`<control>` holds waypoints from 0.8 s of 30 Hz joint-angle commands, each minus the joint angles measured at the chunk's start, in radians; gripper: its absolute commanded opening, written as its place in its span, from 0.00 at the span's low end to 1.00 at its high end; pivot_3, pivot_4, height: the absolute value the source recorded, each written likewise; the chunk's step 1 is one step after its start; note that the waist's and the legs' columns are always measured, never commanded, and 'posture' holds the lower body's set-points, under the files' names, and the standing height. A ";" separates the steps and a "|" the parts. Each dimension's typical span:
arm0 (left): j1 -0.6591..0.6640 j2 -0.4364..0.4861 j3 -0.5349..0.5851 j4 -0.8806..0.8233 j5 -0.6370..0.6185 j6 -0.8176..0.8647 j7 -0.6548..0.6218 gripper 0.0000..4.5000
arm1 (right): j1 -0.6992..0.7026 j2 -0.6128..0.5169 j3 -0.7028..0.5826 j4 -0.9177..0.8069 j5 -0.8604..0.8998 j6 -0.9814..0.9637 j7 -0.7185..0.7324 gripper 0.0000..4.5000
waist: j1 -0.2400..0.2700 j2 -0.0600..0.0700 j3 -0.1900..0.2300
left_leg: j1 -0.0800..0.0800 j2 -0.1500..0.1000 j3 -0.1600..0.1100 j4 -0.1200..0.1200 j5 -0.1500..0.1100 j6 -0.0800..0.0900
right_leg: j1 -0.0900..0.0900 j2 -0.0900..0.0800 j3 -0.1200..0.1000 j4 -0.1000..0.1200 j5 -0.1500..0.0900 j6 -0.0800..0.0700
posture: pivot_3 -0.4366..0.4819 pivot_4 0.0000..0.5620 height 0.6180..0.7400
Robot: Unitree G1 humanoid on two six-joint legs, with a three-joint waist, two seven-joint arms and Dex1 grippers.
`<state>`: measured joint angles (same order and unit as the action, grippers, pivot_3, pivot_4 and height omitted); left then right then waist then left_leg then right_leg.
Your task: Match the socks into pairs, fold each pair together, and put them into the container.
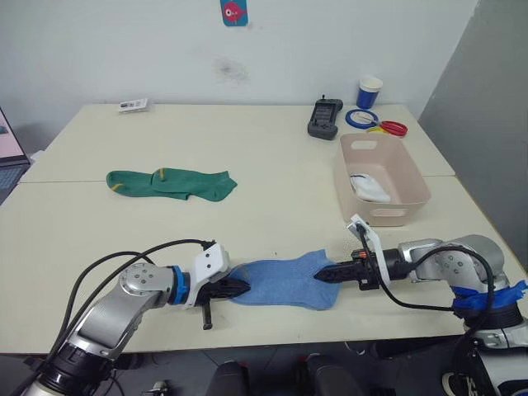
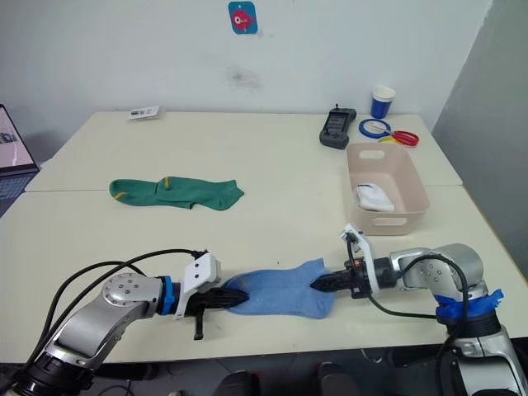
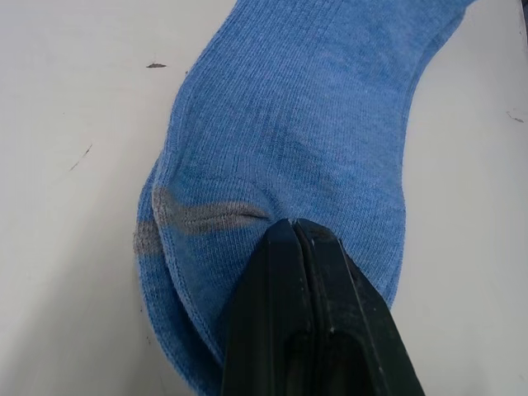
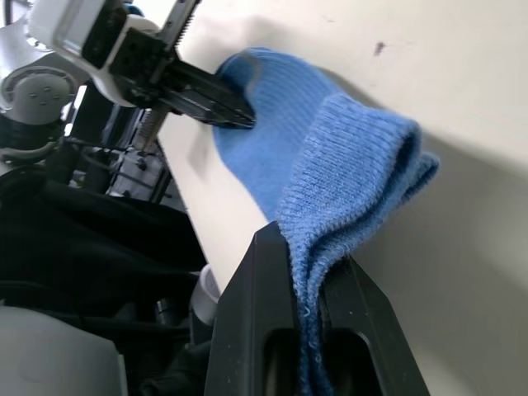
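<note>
Near the table's front edge, with only the toe end on the table and the cuff end lifted, the light blue socks [image 1: 285,280] are stacked as a pair, with a grey toe seam showing in the left wrist view and a ribbed cuff at the right end. The left gripper [image 1: 238,287] has its black fingers closed together on the toe end, pressing it against the tabletop, while the right gripper [image 1: 328,273] pinches the cuff end, with the blue fabric running between its two fingers in the right wrist view. Farther back and to the left, the dark green socks [image 1: 172,183] with yellow marks lie stretched out together on the cream table [image 1: 247,148], well apart from the blue pair. To the right, the pale pink container [image 1: 381,178] stands upright with a white sock [image 1: 368,188] resting inside it. Beyond the container, at the far right of the table, sit a black handheld device [image 1: 325,118], a blue-and-white cup [image 1: 370,92], and blue, yellow and red rings [image 1: 375,122] beside it.
</note>
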<state>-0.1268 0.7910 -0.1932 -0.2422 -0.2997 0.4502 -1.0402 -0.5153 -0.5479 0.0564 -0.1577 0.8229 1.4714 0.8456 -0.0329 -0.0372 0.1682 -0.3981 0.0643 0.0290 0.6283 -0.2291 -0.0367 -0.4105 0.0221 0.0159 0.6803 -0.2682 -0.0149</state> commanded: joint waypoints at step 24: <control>0.021 -0.008 -0.001 -0.004 0.009 0.078 0.029 0.00 | -0.200 0.401 0.026 0.229 -0.043 -0.055 -0.153 0.37 | 0.001 0.001 0.000 | 0.000 0.000 0.000 0.000 0.000 0.000 | 0.000 -0.001 0.000 0.000 0.000 0.000 | 0.48 0.27 1.00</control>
<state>-0.1270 0.7755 -0.1836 -0.2635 -0.3071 0.4980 -1.0164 -0.6962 -0.1564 0.1238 0.0840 0.7500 1.4073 0.6959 -0.0320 -0.0364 0.1677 -0.3985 0.0648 0.0288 0.6282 -0.2291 -0.0367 -0.4107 0.0207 0.0156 0.6804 -0.2681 -0.0149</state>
